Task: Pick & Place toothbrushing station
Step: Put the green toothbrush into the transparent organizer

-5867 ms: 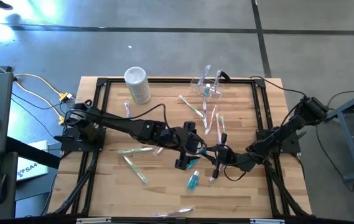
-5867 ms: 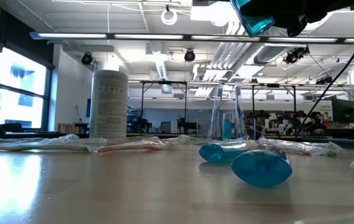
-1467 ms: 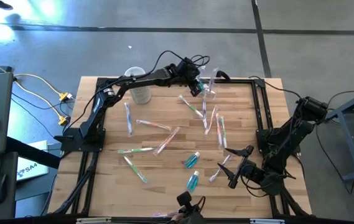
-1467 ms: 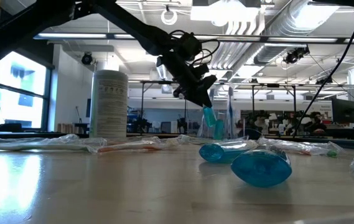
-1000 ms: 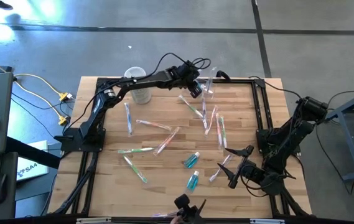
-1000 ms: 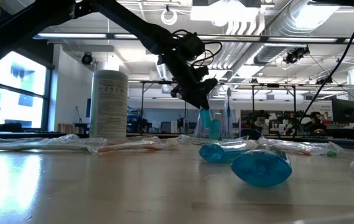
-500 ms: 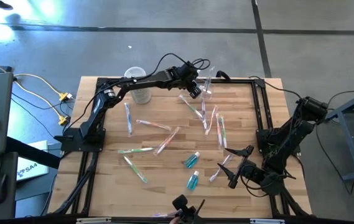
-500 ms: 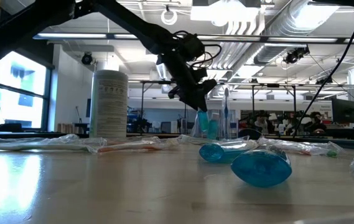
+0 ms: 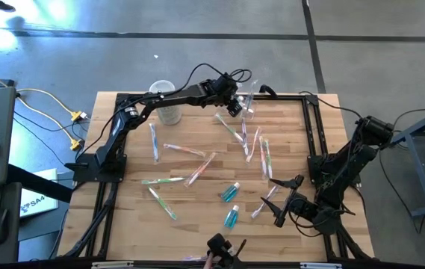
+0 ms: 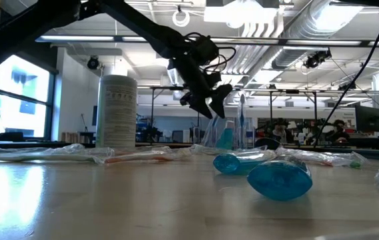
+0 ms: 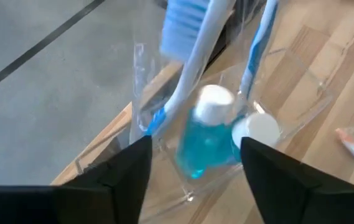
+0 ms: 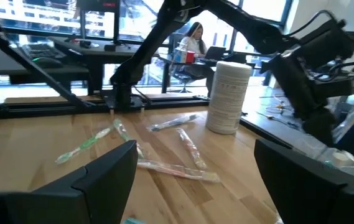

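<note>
The left claw [image 9: 234, 106] is hanging just above the toothbrushing station [image 9: 248, 101] at the far edge of the bench [image 9: 197, 217]. Its two fingers [image 11: 119, 171] are standing apart and are holding nothing. Right under the left claw, inside the clear box, two small blue bottles [image 11: 203, 134] with white caps are standing up, and two toothbrushes [image 11: 192, 50] are leaning beside it. A tall white tub [image 9: 165, 101] is standing off to one side of the left claw, near the same far edge. Wrapped toothbrushes [image 9: 186, 150] and two more blue bottles [image 9: 230, 192] are lying on the wood, well away from the left claw, toward the near side. The right claw [image 9: 281, 202] is waiting well above the near right part of the bench, with its fingers wide apart and nothing in them.
</note>
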`<state>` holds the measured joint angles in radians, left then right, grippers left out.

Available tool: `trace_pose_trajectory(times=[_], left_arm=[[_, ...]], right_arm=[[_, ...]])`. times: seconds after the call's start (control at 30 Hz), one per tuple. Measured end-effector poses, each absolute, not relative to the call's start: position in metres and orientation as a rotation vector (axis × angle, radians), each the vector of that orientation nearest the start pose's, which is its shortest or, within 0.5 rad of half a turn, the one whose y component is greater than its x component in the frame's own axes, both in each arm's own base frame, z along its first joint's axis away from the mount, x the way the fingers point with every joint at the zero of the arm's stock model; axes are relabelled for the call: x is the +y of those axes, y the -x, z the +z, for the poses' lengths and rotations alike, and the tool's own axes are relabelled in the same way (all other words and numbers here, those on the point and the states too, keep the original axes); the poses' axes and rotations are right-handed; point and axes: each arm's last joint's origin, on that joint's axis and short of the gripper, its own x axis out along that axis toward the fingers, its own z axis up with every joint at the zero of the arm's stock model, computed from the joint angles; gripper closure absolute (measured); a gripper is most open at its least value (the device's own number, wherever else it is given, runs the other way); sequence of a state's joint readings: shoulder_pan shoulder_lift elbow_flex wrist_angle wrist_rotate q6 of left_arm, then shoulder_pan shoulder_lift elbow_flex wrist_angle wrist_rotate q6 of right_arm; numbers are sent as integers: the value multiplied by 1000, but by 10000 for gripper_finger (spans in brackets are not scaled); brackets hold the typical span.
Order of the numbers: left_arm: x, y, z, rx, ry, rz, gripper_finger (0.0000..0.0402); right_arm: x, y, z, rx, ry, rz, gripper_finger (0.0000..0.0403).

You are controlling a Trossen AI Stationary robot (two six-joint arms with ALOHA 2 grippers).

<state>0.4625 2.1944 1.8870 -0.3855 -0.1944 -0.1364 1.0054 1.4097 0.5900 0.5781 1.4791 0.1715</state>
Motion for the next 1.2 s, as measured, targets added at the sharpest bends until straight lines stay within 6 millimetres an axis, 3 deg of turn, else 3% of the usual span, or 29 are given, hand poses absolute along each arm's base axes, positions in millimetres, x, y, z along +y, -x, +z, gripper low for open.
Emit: trace_pose_trajectory(times=[0.3, 0.53, 0.73, 0.83, 0.97, 1.2], left_arm=[[226, -449, 250, 597, 244, 575, 133], [208, -456, 293, 613, 133, 502, 133], [170, -460, 335, 653, 56, 411, 133], [147, -455, 357, 703, 29, 361, 133], [115, -439, 367, 810, -4, 325, 133], [81, -403, 380, 1041, -66, 459, 133]], right_arm=[[202, -162, 209, 41, 62, -460, 88], [202, -162, 209, 39, 48, -458, 88], [203, -161, 208, 36, 23, -440, 88], [207, -160, 208, 57, 16, -339, 88], [213, -161, 206, 102, 2, -133, 88], [224, -162, 205, 186, -38, 294, 88]])
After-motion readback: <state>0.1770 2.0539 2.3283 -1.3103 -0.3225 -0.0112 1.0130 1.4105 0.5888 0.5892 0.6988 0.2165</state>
